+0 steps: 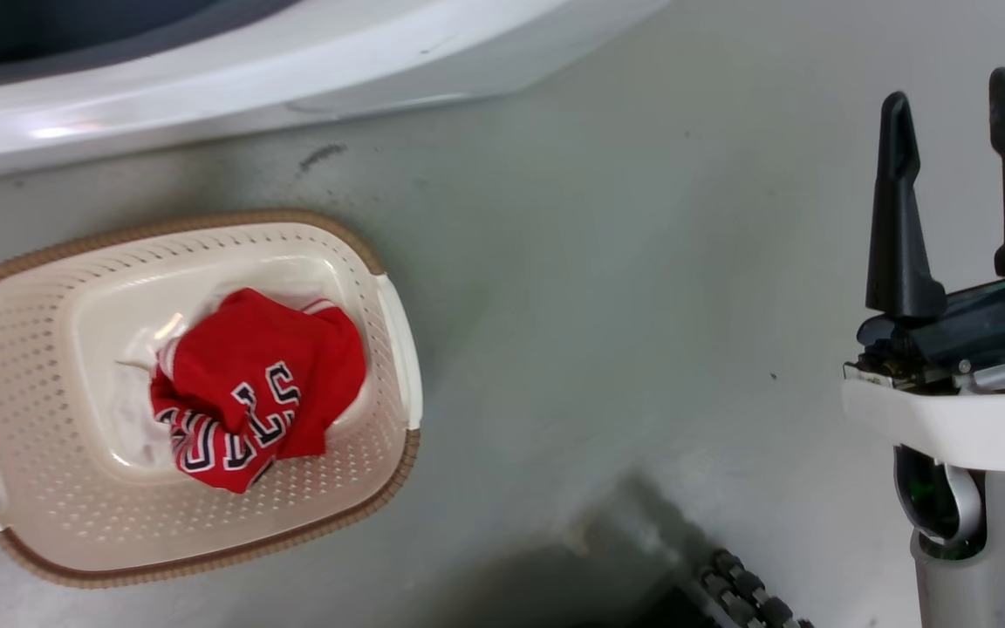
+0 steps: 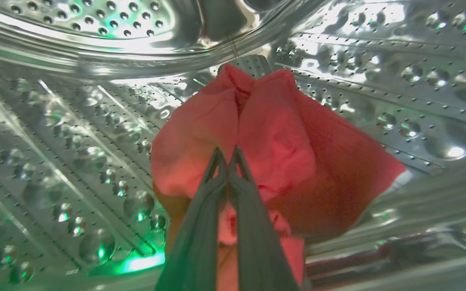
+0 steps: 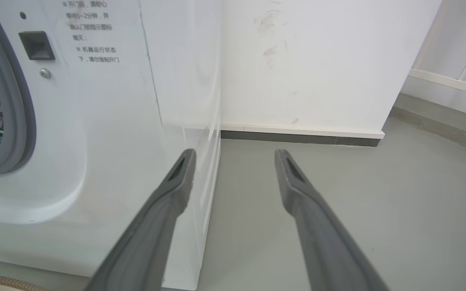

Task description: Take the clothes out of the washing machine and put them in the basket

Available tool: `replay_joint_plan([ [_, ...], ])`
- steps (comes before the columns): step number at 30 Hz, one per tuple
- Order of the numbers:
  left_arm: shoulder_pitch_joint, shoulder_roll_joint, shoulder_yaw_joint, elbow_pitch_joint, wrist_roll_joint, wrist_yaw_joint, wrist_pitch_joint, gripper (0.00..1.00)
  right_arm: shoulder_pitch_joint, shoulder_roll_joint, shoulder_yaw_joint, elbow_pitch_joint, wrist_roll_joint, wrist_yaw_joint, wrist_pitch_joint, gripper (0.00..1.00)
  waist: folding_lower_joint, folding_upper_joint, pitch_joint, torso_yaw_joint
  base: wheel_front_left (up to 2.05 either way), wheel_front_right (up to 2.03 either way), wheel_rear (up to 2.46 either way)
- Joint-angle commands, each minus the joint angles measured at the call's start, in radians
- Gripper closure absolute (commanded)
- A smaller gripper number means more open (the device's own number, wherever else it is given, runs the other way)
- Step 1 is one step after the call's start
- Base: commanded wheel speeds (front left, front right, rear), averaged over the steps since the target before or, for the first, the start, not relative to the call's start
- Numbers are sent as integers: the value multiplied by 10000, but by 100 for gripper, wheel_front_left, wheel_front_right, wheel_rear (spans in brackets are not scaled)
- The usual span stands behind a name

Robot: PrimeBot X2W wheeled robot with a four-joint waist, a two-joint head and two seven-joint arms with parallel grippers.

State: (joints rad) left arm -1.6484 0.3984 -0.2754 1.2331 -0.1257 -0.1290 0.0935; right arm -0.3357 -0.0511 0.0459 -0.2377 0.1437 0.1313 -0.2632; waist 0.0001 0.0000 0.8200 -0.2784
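In the left wrist view my left gripper [image 2: 228, 155] is inside the washing machine's steel drum [image 2: 75, 133], fingers pressed together on a plain red garment [image 2: 281, 161] bunched in front of them. The cream basket [image 1: 31, 349] stands on the floor at the left of the head view, holding the red lettered jersey [image 1: 258, 384] on top of an off-white cloth [image 1: 140, 419]. My right gripper [image 1: 956, 131] is open at the right, pointing up, well apart from the basket. The washing machine [image 3: 107, 141] front fills the left of the right wrist view, where my right gripper [image 3: 235, 155] is open beside it.
The machine's white lower front [image 1: 293, 70] runs along the top of the head view. Grey floor [image 1: 625, 305] lies open between basket and right arm. A white wall with dark skirting [image 3: 297, 137] stands right of the machine. A robot wheel [image 1: 747, 602] shows at the bottom.
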Motion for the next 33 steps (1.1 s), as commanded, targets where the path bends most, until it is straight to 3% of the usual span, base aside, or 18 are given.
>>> replay_joint_plan([
  [1, 333, -93, 37, 34, -146, 10, -358, 100, 132, 15, -9, 39, -108, -10, -24, 0, -1, 0, -456, 279, 0, 0, 0],
  [15, 3180, -1142, -1027, -412, -1168, 3, -2939, 100, 1044, 12, -144, 504, -650, -10, -24, 0, -1, 0, -2744, 1239, 0, 0, 0],
  [24, 4756, -1013, -1788, -1664, -1841, 4, -3529, 100, 1606, 12, -312, 732, -939, -10, -24, 0, -1, 0, -3997, 1709, 0, 0, 0],
  [33, 6823, -686, -1742, -4148, -2126, 139, -3604, 100, 2292, 12, -347, 921, -1065, -10, -24, 0, -1, 0, -5303, 2091, 0, 0, 0],
])
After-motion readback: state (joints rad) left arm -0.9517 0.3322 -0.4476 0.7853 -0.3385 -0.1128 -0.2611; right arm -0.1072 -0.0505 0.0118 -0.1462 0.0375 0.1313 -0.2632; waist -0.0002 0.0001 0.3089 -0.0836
